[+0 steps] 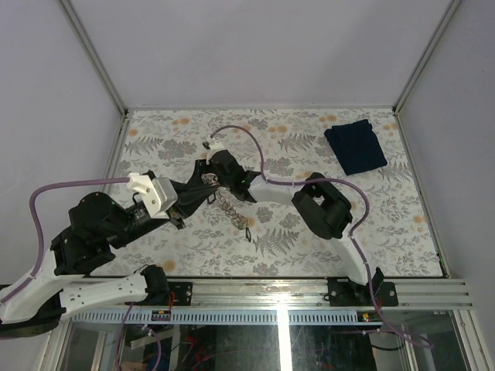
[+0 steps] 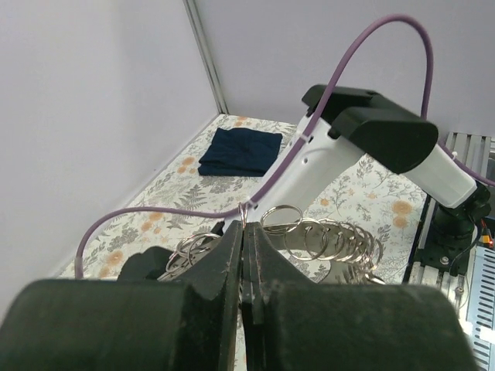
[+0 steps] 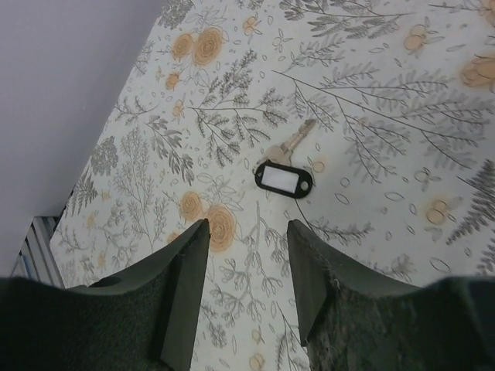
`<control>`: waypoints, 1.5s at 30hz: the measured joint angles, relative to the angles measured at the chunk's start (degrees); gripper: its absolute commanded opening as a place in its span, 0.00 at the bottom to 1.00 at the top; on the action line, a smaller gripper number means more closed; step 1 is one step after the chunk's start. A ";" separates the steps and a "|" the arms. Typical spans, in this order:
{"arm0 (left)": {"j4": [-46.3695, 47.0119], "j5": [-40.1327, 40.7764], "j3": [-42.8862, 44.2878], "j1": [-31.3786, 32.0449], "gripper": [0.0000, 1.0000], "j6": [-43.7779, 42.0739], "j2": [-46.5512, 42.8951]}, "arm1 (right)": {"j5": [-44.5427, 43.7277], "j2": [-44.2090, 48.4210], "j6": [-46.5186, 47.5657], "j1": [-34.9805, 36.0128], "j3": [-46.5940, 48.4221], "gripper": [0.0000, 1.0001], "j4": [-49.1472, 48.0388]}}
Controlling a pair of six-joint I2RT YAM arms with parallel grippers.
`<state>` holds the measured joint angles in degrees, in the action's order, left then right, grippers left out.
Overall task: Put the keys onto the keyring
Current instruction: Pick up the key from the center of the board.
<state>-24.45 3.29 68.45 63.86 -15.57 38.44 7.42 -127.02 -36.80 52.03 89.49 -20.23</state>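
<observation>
Left wrist view: the left gripper has its jaws pressed together, and a thin silvery ring of the keyring is pinched between the tips, standing up just above them. From that pinch the keyring runs off to the right as a row of overlapping silvery rings, with a few more rings bunched on the left side of the fingers. Behind the rings passes the white and black right arm, and farther back a folded dark blue cloth lies flat near the wall.

In the right wrist view the right gripper has its jaws spread wide and holds nothing; its two dark fingers frame bare patterned table. Beyond the fingertips, apart from them, a key lies flat on the table, pale metal, its head joined to a black tag with a white insert.

From the top external view the two grippers meet near the middle of the table, left of centre. The keyring hangs from the left gripper's tips as a short silvery strand slanting toward the near edge; whether its lower end touches the table I cannot tell. The cloth lies at the far right, well apart from both grippers.
</observation>
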 measured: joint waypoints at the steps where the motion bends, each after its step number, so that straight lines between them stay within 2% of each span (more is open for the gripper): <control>1: -0.09 0.17 0.00 0.00 0.00 0.00 -0.15 | -0.85 -1.40 -0.72 0.52 1.40 0.50 0.20; 12: -1.42 0.76 0.00 0.00 0.00 0.00 -1.18 | -7.76 -10.36 -4.02 3.61 13.40 0.46 0.94; 19: -1.49 0.87 0.00 0.00 0.00 0.00 -1.44 | -9.99 -15.74 -4.42 4.31 20.26 0.45 4.96; 26: -2.01 0.90 -0.02 0.00 0.00 0.00 -2.14 | -11.41 -17.75 -4.33 4.57 22.36 0.45 8.46; 45: -2.71 1.25 -0.52 0.00 0.00 0.00 -3.34 | -11.43 -20.72 -4.11 5.53 26.14 0.38 9.29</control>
<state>-27.16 4.54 67.92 63.86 -15.57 35.09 -4.01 -147.74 -40.91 57.56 115.63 -10.94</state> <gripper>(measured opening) 0.011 0.400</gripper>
